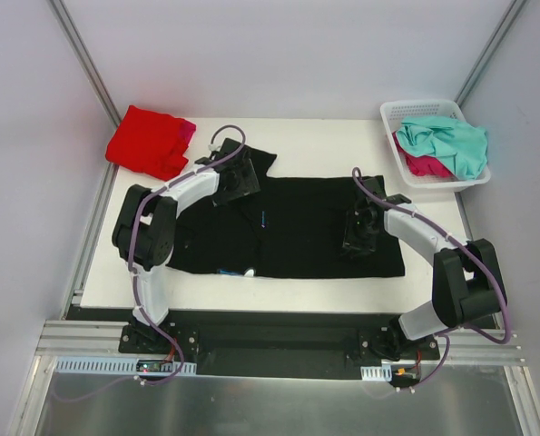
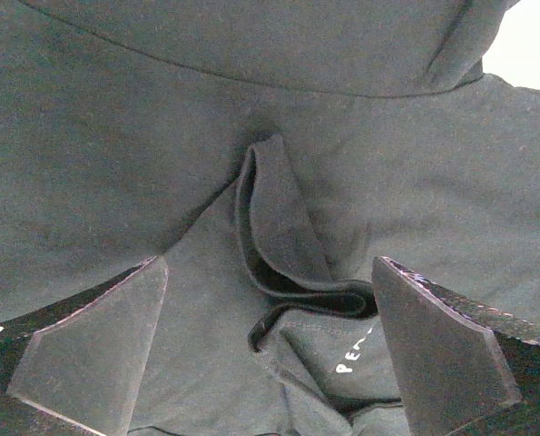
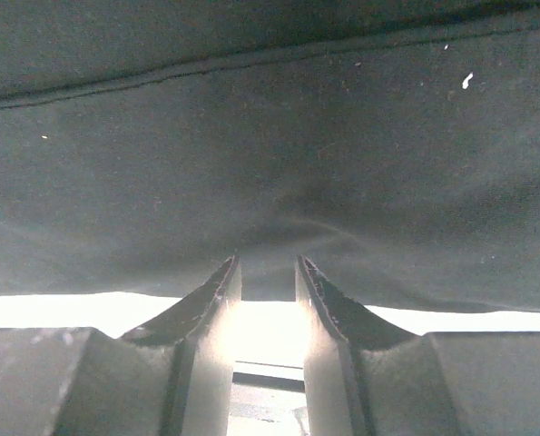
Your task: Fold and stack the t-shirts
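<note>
The large black t-shirt (image 1: 306,227) lies spread across the middle of the table. My left gripper (image 1: 234,178) hovers over its upper left part with the jaws wide open. In the left wrist view the left gripper (image 2: 270,304) straddles the rumpled black collar fold (image 2: 279,245), holding nothing. My right gripper (image 1: 360,229) is on the shirt's right part. In the right wrist view the right gripper (image 3: 268,272) has its narrow jaws slightly apart at the shirt's hem (image 3: 268,282), not gripping it. A folded red t-shirt (image 1: 147,141) lies at the far left corner.
A white lattice basket (image 1: 392,113) at the far right corner holds a teal-mint shirt (image 1: 451,141) over a magenta-pink one (image 1: 426,166). A bit of magenta cloth (image 1: 188,132) shows at the red shirt's right edge. Metal frame posts rise at both back corners.
</note>
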Controlling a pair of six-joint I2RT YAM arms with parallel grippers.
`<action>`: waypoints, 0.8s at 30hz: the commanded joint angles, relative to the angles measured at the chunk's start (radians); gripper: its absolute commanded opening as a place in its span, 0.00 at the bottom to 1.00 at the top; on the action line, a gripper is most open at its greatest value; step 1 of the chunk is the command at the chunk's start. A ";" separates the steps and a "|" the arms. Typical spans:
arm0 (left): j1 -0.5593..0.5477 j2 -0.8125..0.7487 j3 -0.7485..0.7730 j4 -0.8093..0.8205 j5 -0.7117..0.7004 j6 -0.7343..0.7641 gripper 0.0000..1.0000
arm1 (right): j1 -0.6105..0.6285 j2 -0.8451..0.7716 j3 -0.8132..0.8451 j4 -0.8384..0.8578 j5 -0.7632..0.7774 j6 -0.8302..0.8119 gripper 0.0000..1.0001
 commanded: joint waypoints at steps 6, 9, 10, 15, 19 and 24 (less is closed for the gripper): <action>0.049 0.014 0.062 0.014 -0.013 -0.011 0.93 | 0.004 -0.006 -0.031 0.014 -0.036 -0.022 0.33; 0.070 0.025 0.079 0.014 -0.020 -0.002 0.91 | 0.006 -0.011 -0.034 0.012 -0.039 -0.027 0.33; 0.073 0.034 0.085 0.014 -0.016 0.001 0.89 | 0.004 -0.011 -0.036 0.014 -0.040 -0.030 0.33; 0.078 0.066 0.101 0.014 -0.018 -0.003 0.81 | 0.004 -0.012 -0.034 0.011 -0.048 -0.032 0.33; 0.078 0.105 0.125 0.014 -0.006 -0.003 0.63 | 0.004 -0.014 -0.033 0.006 -0.048 -0.035 0.33; 0.078 0.122 0.138 0.017 0.016 -0.013 0.51 | 0.004 -0.023 -0.031 -0.005 -0.046 -0.042 0.33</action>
